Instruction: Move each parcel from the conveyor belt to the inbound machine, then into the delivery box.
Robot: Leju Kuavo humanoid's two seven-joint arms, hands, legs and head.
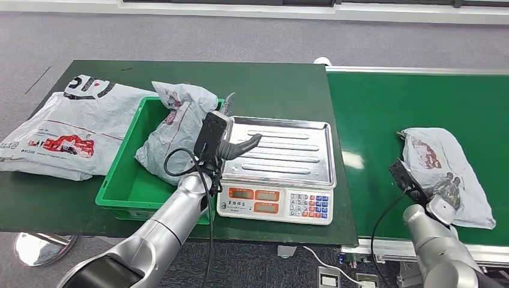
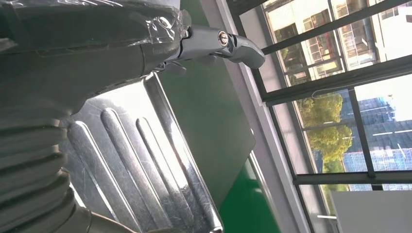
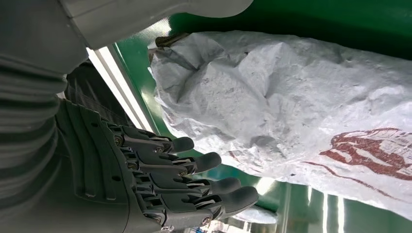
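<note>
Right robot hand (image 1: 433,201) sits at the near edge of the parcel (image 1: 444,171) on the conveyor belt (image 1: 384,108), fingers (image 3: 204,162) spread, holding nothing. Risk: the limp, crumpled grey poly bag folds or slides out of a shallow grab. Left robot hand (image 1: 231,146), fingers apart and empty, hovers over the scale tray (image 1: 288,150). Beyond, another bag (image 1: 180,120) lies in the green bin (image 1: 120,180) on the counter (image 1: 276,84).

Three bags: one (image 1: 66,129) on the surface (image 1: 282,84), one (image 1: 174,129) in the green box (image 1: 117,192), one (image 1: 447,174) on the belt (image 1: 372,108). One scale (image 1: 279,171).
</note>
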